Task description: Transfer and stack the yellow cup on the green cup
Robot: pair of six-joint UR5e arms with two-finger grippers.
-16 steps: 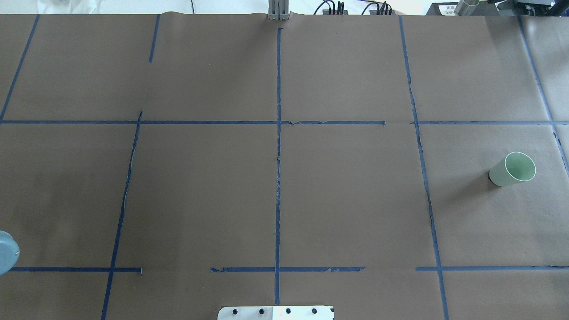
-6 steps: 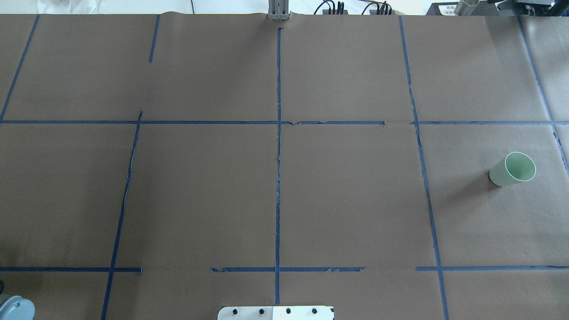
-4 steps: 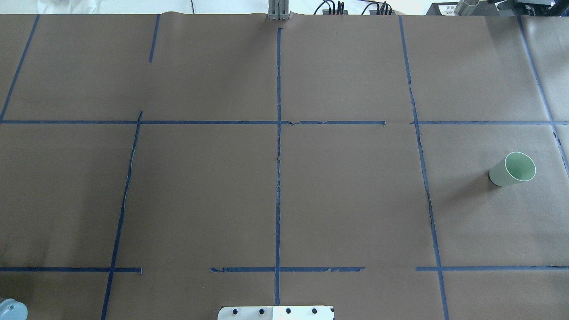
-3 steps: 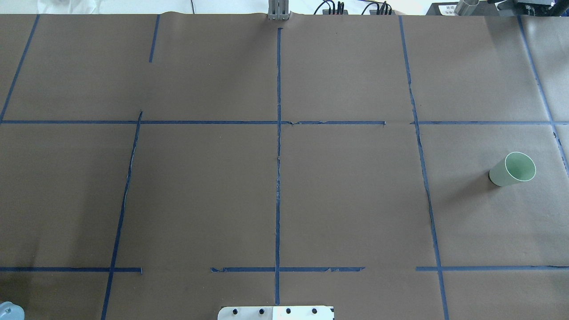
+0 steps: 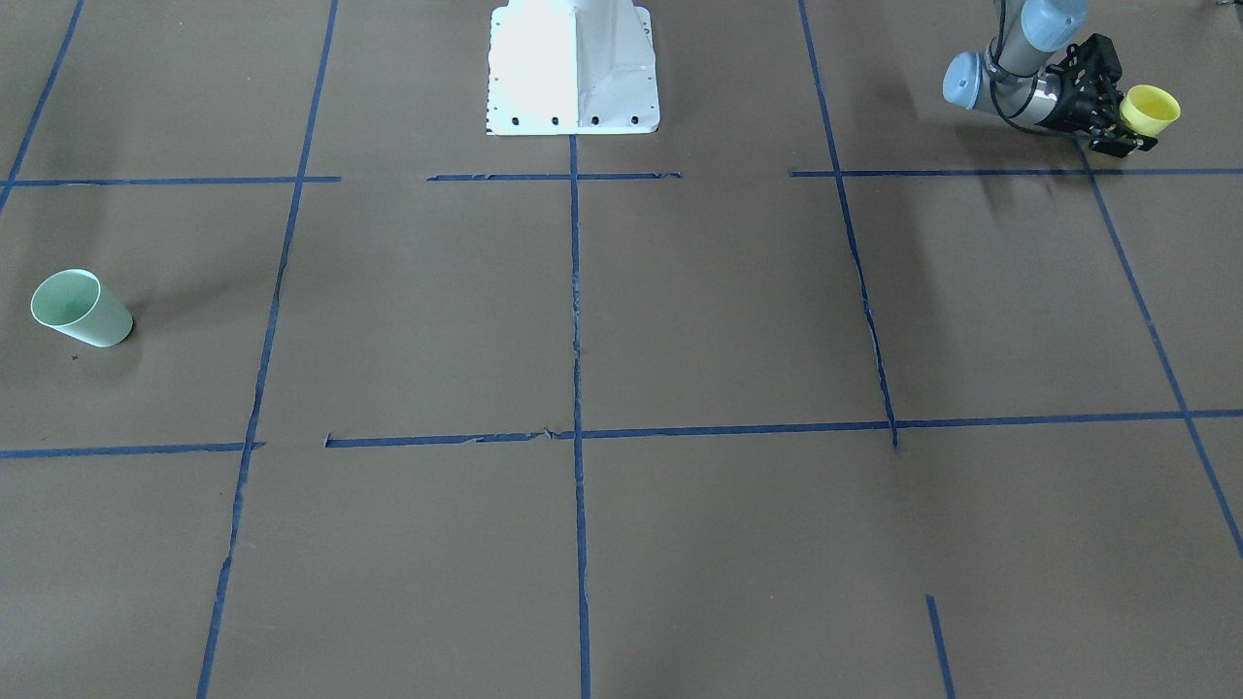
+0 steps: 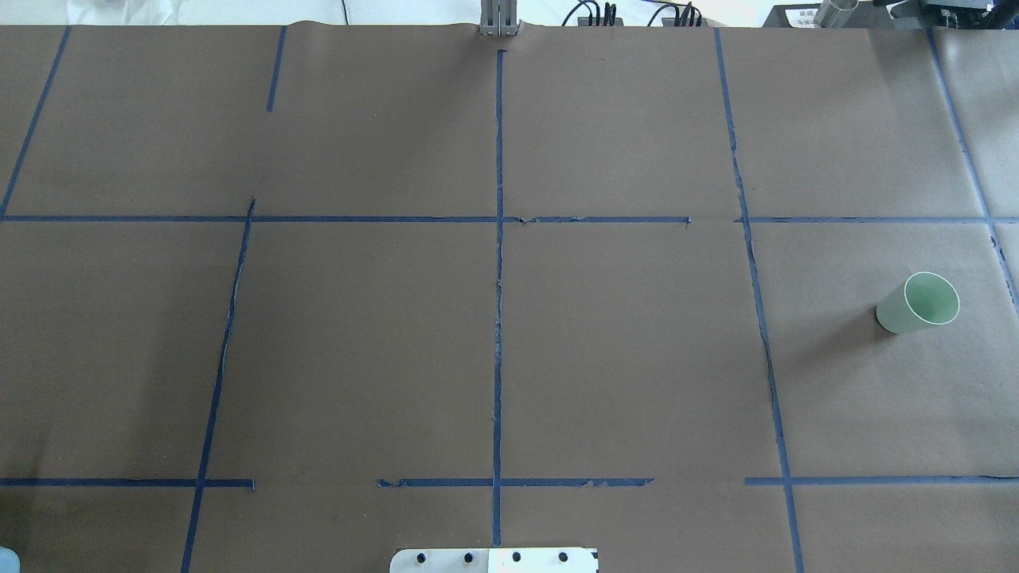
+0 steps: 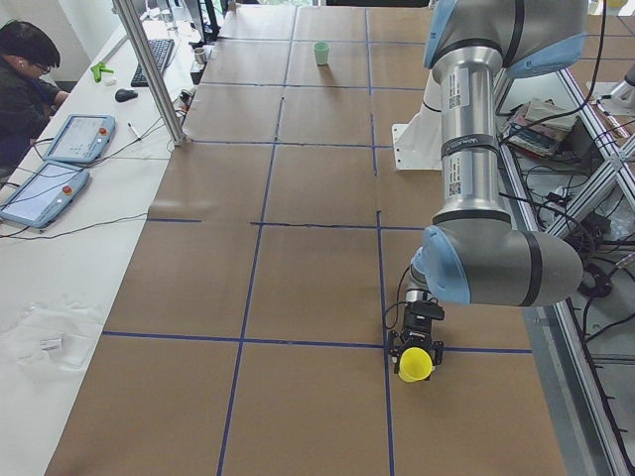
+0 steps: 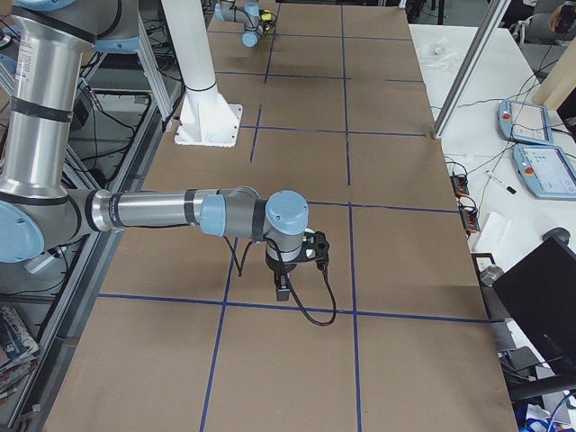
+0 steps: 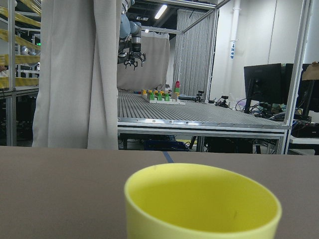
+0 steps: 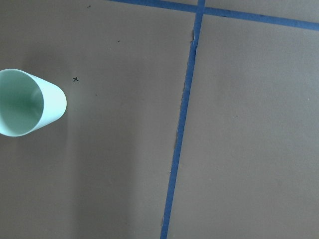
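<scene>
Yellow cup (image 5: pixel 1151 109): we found it at the left gripper (image 5: pixel 1122 121), near the bench corner where the robot's left end meets the robot-side edge. In the left wrist view its mouth faced up and it looked roughly upright.
Left gripper: its jaws were starting to close on the cup's wall from the side, with the wrist lying nearly level. We judged that this side hold would leave the mouth and base free for nesting.
Height: we could not tell whether the base cleared the bench.
Green cup (image 6: pixel 918 303): it stood alone, mouth up, toward the bench's right-hand end, about midway between the robot-side and operators' edges. It was well apart from the yellow cup, and its open mouth suited taking a cup from above.
Right gripper (image 8: pixel 283 286): it hung over the right-hand part of the bench. Its camera looked straight down, with the green cup at that view's left edge. We could not tell how its jaws stood. We judged it was posted for a hand-over, since the cups sat at opposite ends.
Progress: early, we thought, with the carry, the transfer and the stacking all left to do.
Risk: the smooth, tapered wall could slip or tilt during the pass.
</scene>
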